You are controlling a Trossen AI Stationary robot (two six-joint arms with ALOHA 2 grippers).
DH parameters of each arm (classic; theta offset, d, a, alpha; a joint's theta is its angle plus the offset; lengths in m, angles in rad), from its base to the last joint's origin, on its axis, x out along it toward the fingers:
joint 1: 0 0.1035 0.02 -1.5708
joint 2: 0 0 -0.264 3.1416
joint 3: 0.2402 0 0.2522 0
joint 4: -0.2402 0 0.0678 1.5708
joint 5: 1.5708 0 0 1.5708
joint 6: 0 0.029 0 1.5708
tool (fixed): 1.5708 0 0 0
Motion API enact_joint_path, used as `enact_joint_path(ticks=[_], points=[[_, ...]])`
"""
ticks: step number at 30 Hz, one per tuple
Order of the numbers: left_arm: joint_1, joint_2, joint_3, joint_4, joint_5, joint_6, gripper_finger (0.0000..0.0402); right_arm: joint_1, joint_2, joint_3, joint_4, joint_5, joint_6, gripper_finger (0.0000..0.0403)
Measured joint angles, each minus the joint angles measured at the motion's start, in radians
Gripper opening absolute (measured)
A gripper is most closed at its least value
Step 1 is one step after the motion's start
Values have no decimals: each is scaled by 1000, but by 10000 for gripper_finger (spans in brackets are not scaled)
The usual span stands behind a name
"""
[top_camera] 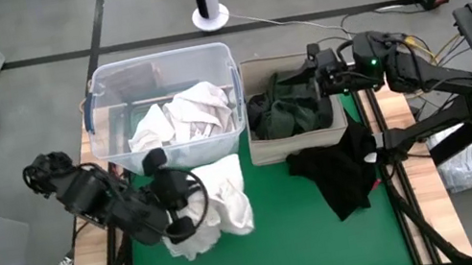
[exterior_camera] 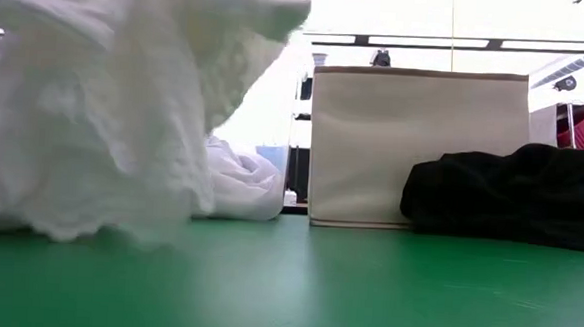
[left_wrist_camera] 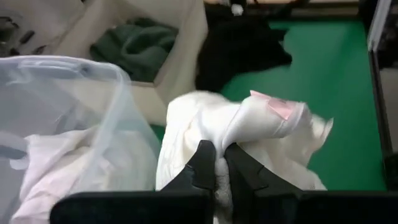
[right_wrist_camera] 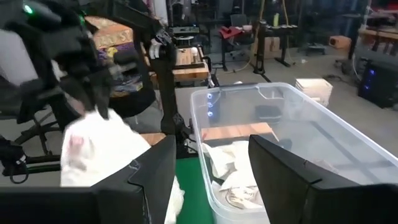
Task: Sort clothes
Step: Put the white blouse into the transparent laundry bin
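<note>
Soft, crumpled white garment [top_camera: 219,199]; translucent glossy plastic bin [top_camera: 110,81]; matt cream fabric box [exterior_camera: 418,150]; matt black garment [top_camera: 345,172]; smooth green mat [top_camera: 303,238].

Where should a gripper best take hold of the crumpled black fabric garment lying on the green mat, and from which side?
Probably from above, at the raised bunched part of the crumpled black fabric garment near the beige fabric bin. There the folds heap up, while its thin tail lies flat on the green mat.

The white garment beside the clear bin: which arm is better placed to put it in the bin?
The left. Its fingers are shut on the white garment, right next to the clear bin. The right gripper is open, above the beige box.
</note>
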Motion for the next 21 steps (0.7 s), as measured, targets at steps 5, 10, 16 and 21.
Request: enact_joint_path(ticks=[5, 10, 16, 21], points=[[0, 0, 90, 14, -30, 13, 0, -1, -4, -1, -75, 53, -37, 194], [0, 0, 123, 26, -36, 47, 0, -1, -16, -1, -76, 19, -103, 189], [0, 0, 111, 26, -35, 50, 0, -1, -50, -1, -73, 22, -154, 189], [5, 0, 93, 60, -36, 63, 0, 33, -28, -3, -13, 20, -96, 191]])
